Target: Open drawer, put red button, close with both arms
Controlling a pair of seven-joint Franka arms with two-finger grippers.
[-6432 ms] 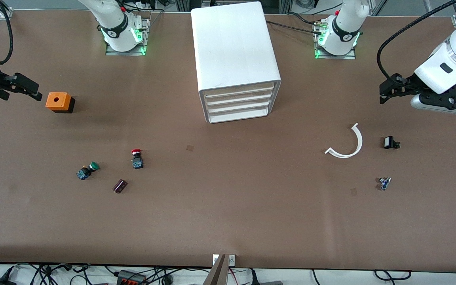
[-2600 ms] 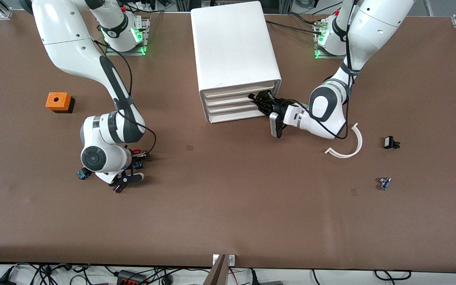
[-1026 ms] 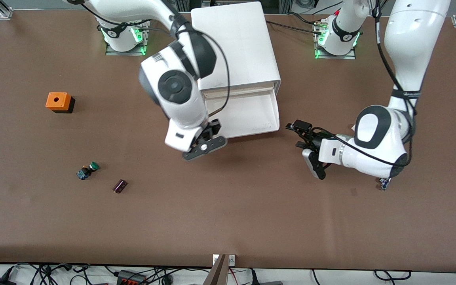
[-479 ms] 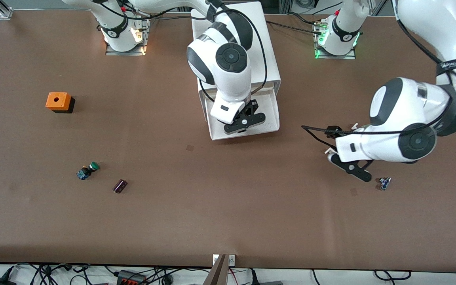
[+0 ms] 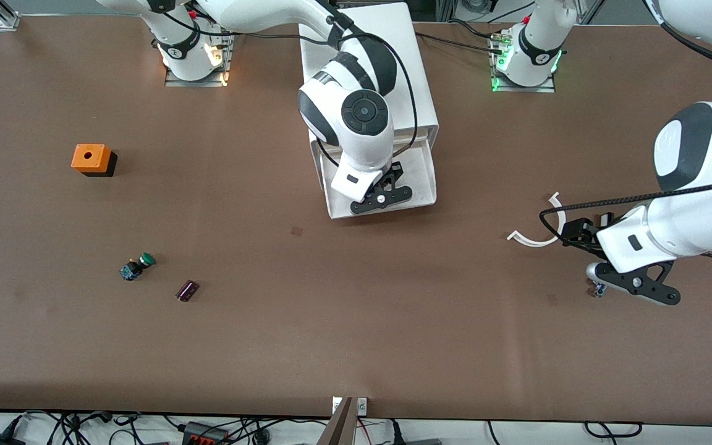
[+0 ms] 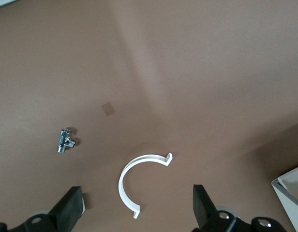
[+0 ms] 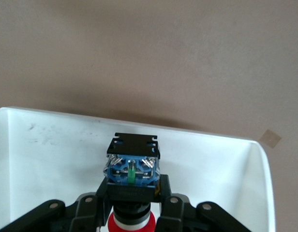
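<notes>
The drawer (image 5: 421, 179) stands pulled out of the white cabinet (image 5: 365, 68), its tray bare and open toward the front camera. The right gripper (image 5: 382, 193) hangs over that tray, and its fingers (image 7: 103, 193) are clamped on the red button (image 7: 132, 186). In the right wrist view the button sits squarely between the fingers: the red cap points back toward the wrist, and the blue-black body with its terminals sticks out past the fingertips, above the white drawer floor.

The left gripper (image 5: 631, 281) hovers over the table toward the left arm's end, above a small metal fitting (image 6: 67, 140) and beside a white curved strip (image 6: 134, 179). Its fingers (image 6: 69, 210) are spread wide with nothing between them.
</notes>
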